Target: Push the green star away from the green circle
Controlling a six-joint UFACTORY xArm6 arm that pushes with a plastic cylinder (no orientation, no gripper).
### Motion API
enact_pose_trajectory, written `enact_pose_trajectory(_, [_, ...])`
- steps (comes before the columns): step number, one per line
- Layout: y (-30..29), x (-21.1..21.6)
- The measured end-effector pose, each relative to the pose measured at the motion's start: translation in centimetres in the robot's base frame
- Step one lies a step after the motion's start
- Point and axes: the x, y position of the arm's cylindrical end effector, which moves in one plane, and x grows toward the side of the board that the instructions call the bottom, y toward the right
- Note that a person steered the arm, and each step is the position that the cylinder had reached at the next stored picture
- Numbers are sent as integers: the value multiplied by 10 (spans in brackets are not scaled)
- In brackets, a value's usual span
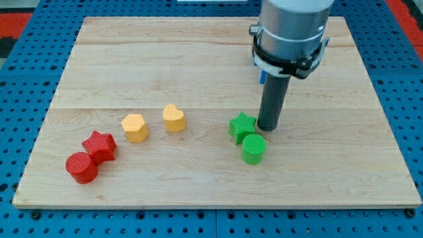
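My tip point(267, 127) rests on the wooden board point(198, 59) just beside the green star point(242, 126), at its three o'clock; no pincer shows, only the rod; the green circle point(254, 149) touches the star at five o'clock.

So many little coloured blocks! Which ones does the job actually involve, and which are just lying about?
In the job:
green star block
green circle block, touching it
my tip, beside the star's right

Lying about:
yellow heart block
yellow hexagon-like block
red star block
red circle block
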Motion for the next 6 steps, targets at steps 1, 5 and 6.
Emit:
enact_pose_trajectory(1, [15,16])
enact_pose_trajectory(5, [-49,4])
enact_pose_trajectory(6, [-49,11])
